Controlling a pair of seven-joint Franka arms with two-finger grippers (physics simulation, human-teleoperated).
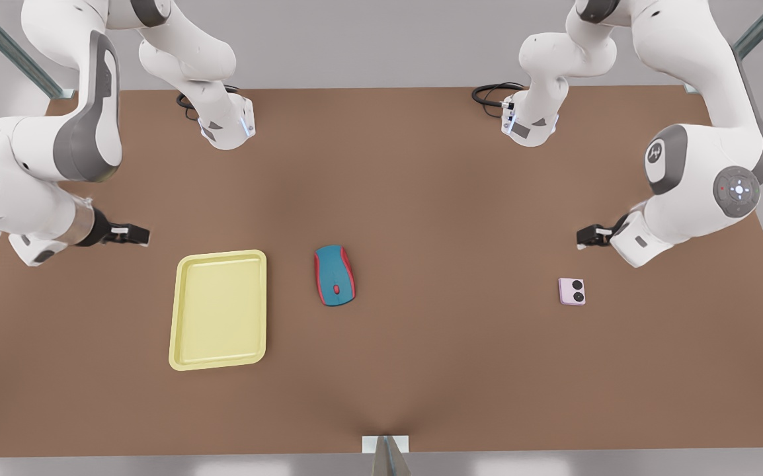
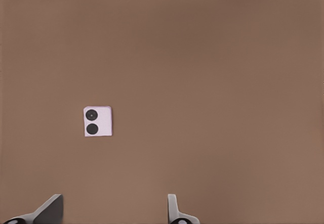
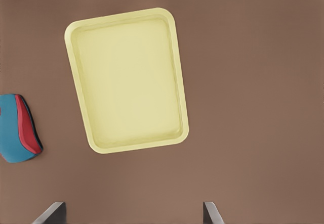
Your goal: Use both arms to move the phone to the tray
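The pale pink phone [image 1: 572,291] lies flat on the brown table at the front view's right, its two black circles facing up. My left gripper [image 1: 588,237] hovers above the table a little behind it, open and empty; its wrist view shows the phone [image 2: 97,121] beyond the spread fingertips [image 2: 54,204]. The pale yellow tray [image 1: 219,309] rests at the front view's left. My right gripper [image 1: 134,235] hangs above the table just behind the tray's far left corner, open and empty, looking down on the tray [image 3: 127,80].
A teal-and-red computer mouse [image 1: 334,275] lies between tray and phone, closer to the tray; its edge shows as the mouse [image 3: 19,128] in the right wrist view. Both arm bases and black cables [image 1: 490,94] stand at the table's back edge.
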